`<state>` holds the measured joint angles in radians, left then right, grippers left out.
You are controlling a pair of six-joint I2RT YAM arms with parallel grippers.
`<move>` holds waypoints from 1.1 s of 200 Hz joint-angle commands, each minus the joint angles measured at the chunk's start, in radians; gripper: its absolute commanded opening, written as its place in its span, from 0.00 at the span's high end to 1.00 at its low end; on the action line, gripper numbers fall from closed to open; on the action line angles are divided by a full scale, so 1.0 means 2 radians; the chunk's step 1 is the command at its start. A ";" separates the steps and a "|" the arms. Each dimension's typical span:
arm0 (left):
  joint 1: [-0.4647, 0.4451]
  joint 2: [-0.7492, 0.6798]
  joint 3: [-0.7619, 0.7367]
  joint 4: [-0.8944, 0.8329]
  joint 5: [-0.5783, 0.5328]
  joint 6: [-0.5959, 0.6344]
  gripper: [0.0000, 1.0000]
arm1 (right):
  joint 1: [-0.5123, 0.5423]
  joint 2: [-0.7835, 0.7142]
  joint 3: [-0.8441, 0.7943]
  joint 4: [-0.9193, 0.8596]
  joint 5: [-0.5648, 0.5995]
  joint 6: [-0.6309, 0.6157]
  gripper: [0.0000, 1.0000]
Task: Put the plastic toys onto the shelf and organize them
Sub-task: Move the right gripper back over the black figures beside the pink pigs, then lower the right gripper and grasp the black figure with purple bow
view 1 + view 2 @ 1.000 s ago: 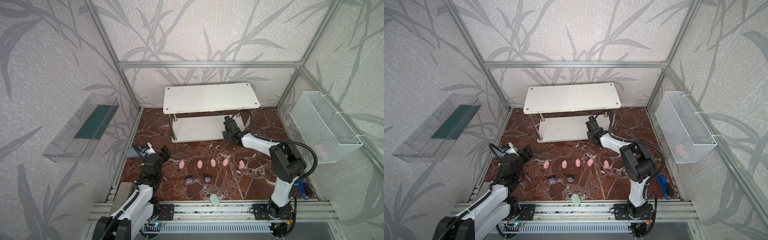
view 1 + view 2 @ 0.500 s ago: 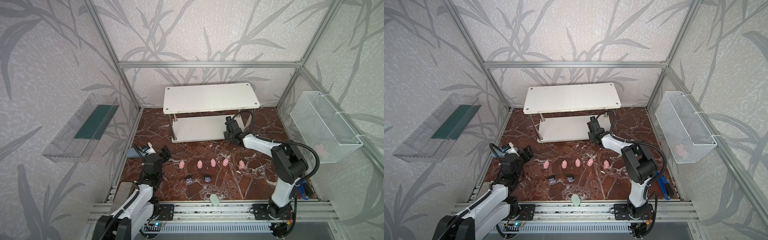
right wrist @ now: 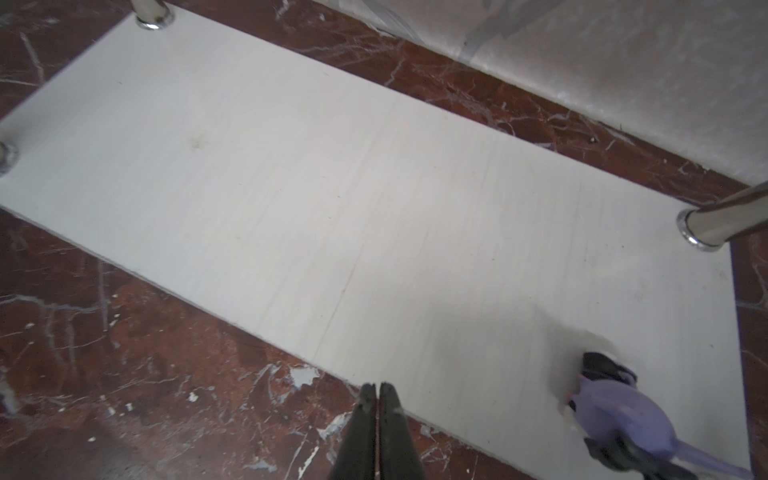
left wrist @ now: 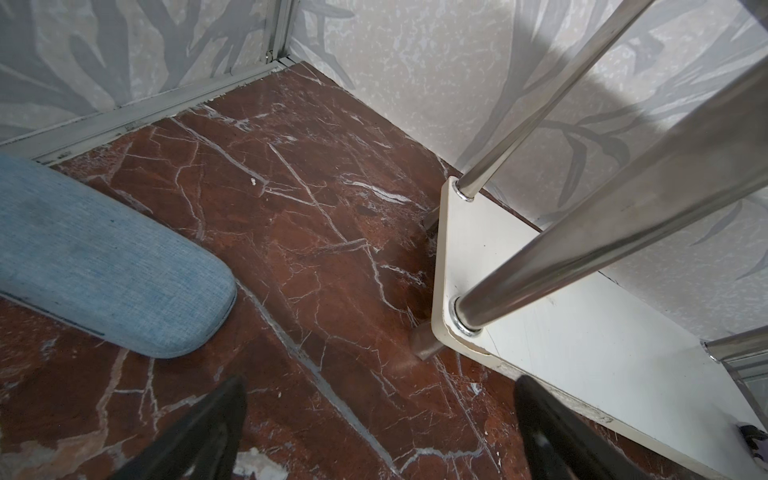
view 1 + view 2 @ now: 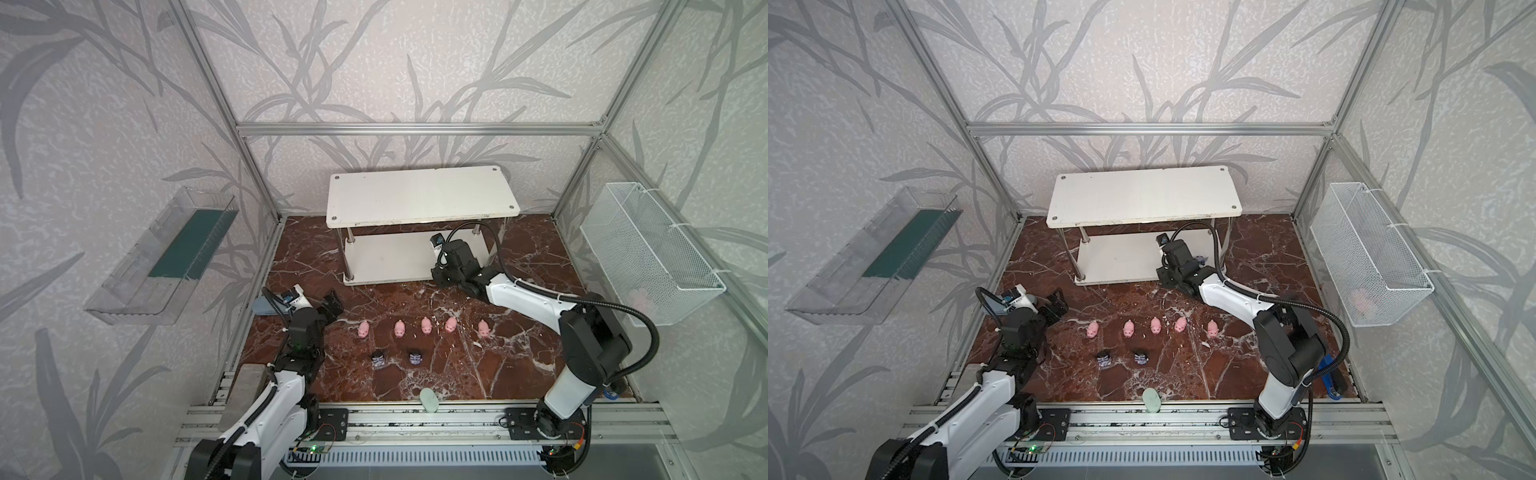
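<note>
Right wrist view: right gripper (image 3: pixel 377 397) clenched, empty; left gripper (image 4: pixel 380 384) spread. The figurine (image 3: pixel 615 411) at lower right, seemingly tipped, should be righted.

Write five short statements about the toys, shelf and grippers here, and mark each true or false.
1. Five pink pigs form a row on the tabletop. True.
2. A toy sits on the shelf's top board. False: that board is bare; one purple figurine rests on the lower board.
3. The right gripper is shut and empty. True.
4. The left gripper grips a pig. False: it is open and holds nothing.
5. Two dark figurines sit on the tabletop. True.
</note>
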<state>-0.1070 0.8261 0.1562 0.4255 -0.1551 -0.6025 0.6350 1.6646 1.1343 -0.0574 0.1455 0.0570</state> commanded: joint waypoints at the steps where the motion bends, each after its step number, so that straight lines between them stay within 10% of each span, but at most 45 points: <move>1: 0.001 -0.022 0.002 -0.015 0.008 -0.002 0.02 | 0.008 -0.060 -0.034 -0.022 -0.012 0.012 0.87; 100: -0.046 -0.083 0.026 -0.095 0.017 -0.007 0.08 | 0.124 -0.287 -0.233 -0.086 -0.110 0.100 0.46; 220: -0.062 -0.104 0.035 -0.118 0.008 -0.003 0.08 | 0.191 -0.185 -0.249 0.021 -0.178 0.043 0.22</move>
<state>-0.2276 0.6277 0.1959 0.2050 -0.1253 -0.6094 1.0039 1.2461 0.6041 -0.0483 -0.1802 0.1902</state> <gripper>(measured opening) 0.919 0.767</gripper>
